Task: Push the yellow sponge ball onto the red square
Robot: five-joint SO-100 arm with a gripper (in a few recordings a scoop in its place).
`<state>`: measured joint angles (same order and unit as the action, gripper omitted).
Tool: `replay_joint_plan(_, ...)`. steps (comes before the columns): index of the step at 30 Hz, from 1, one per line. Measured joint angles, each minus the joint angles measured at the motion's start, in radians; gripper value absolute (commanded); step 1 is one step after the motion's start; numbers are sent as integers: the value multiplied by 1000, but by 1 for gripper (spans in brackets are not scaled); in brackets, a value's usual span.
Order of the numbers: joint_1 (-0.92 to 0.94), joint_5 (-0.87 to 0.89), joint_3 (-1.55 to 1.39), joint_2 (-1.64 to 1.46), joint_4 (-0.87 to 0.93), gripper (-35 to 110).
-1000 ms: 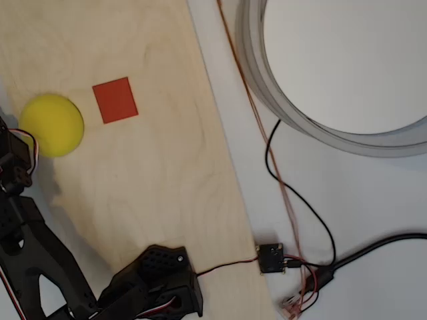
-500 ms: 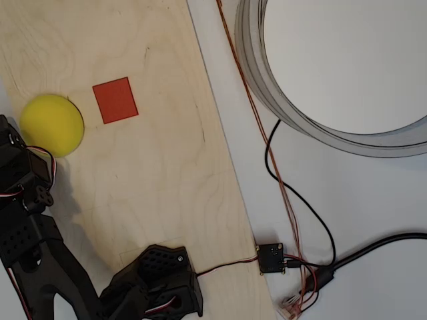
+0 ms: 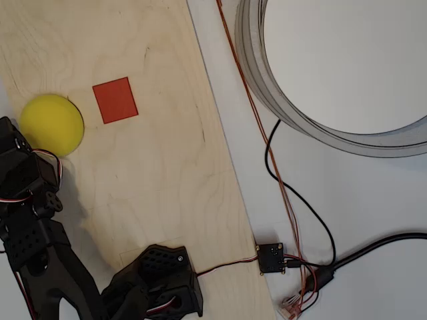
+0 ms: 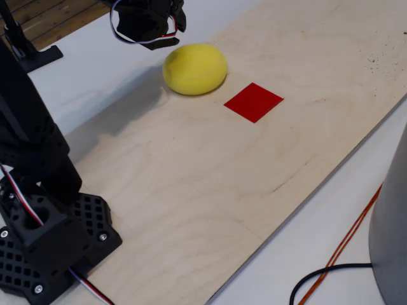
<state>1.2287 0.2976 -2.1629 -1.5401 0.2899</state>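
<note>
The yellow sponge ball (image 3: 51, 125) rests on the plywood board, left of the red square (image 3: 115, 100), with a narrow strip of bare wood between them. In the wrist view the yellow sponge ball (image 4: 195, 68) lies just up and left of the red square (image 4: 254, 101). My black gripper (image 3: 17, 143) sits at the ball's lower left in the overhead view, close to it or touching. In the wrist view the gripper (image 4: 156, 25) hangs just behind the ball, its fingers hidden by the wrist body.
The plywood board (image 3: 153, 153) ends at a slanted right edge. Beyond that edge lie a large grey ring (image 3: 280, 107), black and orange cables (image 3: 287, 193) and a small circuit board (image 3: 271, 257). The arm's base (image 3: 157, 283) stands at the board's lower edge.
The arm's wrist has swung right and down toward the ball's lower left side. The ball and the red square have stayed where they were.
</note>
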Motion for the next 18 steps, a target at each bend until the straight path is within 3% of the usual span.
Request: replay_joint_plan(18, 75, -77, -34, 3, -67, 4)
